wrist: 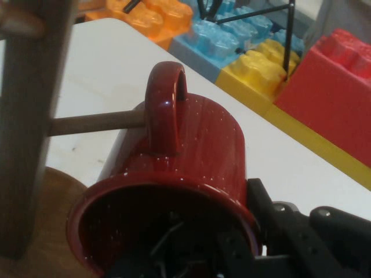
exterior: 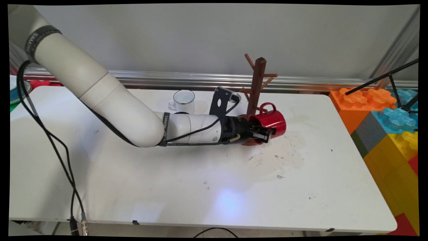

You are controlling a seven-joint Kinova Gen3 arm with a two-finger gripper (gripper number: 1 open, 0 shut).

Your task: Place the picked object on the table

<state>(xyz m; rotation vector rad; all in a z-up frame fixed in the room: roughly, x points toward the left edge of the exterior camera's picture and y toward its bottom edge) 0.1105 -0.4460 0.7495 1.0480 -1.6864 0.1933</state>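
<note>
My gripper (exterior: 264,134) is shut on the rim of a red speckled mug (exterior: 272,122), held on its side just above the table with the handle (exterior: 267,107) pointing up. In the hand view one finger (wrist: 278,231) lies outside the mug (wrist: 197,150) and the other reaches into its mouth. The mug is close beside a brown wooden mug tree (exterior: 258,87). A low peg (wrist: 95,123) of the tree (wrist: 29,127) points at the handle (wrist: 165,104) and ends right behind it; I cannot tell whether they touch.
A white enamel mug (exterior: 184,101) stands upright at the back of the table (exterior: 200,187), left of the tree. Large toy bricks (exterior: 384,113) in orange, blue, yellow and red are stacked past the table's right edge, with thin black rods (exterior: 394,77) over them.
</note>
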